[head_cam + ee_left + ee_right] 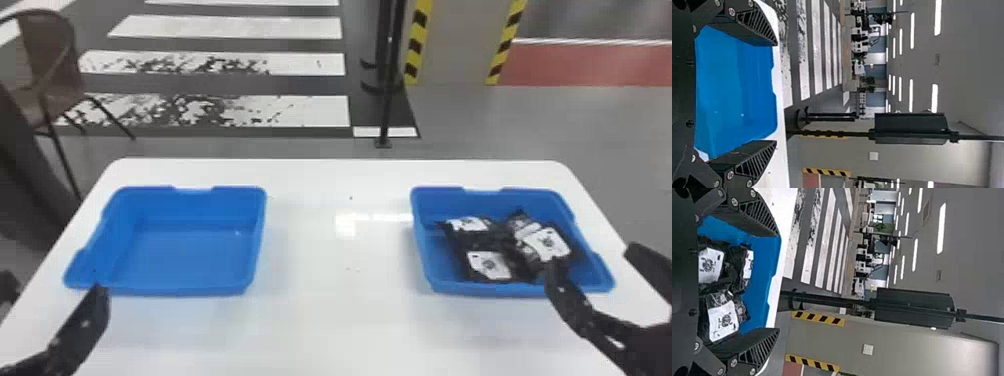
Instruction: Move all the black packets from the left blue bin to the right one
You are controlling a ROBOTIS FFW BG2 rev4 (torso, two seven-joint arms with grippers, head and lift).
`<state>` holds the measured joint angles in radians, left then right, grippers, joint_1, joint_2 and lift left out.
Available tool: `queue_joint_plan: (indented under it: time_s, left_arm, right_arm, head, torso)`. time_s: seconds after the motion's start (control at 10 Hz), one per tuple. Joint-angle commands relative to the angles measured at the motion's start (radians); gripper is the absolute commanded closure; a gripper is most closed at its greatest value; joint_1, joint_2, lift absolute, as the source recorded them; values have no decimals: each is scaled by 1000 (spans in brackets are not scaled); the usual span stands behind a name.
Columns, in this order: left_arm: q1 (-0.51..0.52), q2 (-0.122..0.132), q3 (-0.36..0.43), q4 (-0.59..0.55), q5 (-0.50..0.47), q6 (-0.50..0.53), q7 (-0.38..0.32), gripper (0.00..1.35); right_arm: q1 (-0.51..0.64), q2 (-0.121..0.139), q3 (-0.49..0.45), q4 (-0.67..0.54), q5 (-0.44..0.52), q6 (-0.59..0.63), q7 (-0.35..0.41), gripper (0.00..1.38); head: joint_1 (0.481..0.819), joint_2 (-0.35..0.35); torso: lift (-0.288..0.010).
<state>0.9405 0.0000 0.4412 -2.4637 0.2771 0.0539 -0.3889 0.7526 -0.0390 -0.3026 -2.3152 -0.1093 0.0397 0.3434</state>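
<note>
On the table (325, 325), left bin (185, 255) and, apart, right bin (485, 202) (packets (547, 242) in that).

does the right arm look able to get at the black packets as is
Probably yes: the right pincer is open near the right blue bin, and the black packets lie there with no lid over them.

You have a chair (62, 65) beyond the white table (335, 325), far left. Your black pole (386, 112) stands near a hazard-striped pillar (456, 47).

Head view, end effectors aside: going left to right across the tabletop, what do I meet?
Left blue bin → stretch of white table → right blue bin with the black packets inside.
</note>
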Motion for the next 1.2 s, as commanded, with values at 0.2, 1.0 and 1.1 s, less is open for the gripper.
queue_joint_plan:
  time_s: [0.2, 1.0, 1.1]
  left_arm:
    - [7, -3, -8, 94, -48, -101, 1, 165]
    - [-25, -3, -22, 106, -44, -59, 1, 165]
    - [-25, -3, -22, 109, -42, -56, 1, 165]
  right_arm:
    - [182, 13, 61, -135, -44, -13, -4, 174]
    - [153, -2, 87, -106, -70, -10, -4, 174]
    - [153, -5, 93, -104, -76, -10, -4, 174]
  head:
    - [695, 108]
    - [695, 156]
    - [695, 157]
  torso:
    - [-140]
    - [-140]
    - [-140]
